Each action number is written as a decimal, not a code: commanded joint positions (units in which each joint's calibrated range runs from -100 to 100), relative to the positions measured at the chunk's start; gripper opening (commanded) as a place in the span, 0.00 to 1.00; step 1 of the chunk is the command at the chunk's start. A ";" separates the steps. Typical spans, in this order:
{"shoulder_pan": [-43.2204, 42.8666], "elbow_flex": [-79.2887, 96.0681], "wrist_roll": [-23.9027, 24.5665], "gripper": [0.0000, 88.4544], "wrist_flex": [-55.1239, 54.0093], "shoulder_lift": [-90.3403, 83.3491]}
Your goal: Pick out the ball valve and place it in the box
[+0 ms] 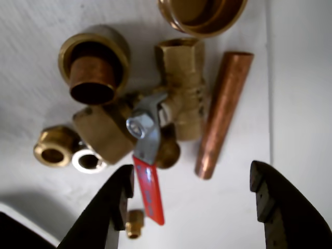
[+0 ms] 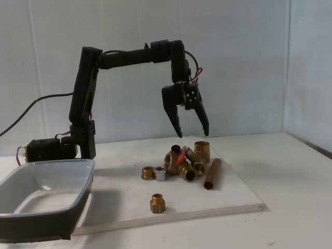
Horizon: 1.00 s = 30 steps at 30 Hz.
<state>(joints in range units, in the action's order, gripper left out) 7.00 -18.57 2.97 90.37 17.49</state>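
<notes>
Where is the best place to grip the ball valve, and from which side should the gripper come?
Probably the red lever of the ball valve, from above. In the wrist view it juts out of the brass pile over bare board, while fittings crowd the body. The open gripper hangs over it, jaws standing either side.

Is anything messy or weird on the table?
A bit messy: the ball valve sits jammed among brass fittings in a jumbled pile, with a copper pipe piece beside it. One small fitting stands apart. Nothing looks broken or spilled.
</notes>
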 commanded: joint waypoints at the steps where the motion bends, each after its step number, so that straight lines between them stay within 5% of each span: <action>1: 0.23 -2.64 -0.23 0.23 0.25 0.27; 30: -0.21 -3.28 0.08 0.20 -2.60 10.02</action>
<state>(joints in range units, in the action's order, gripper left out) 7.00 -20.11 2.97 89.25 27.66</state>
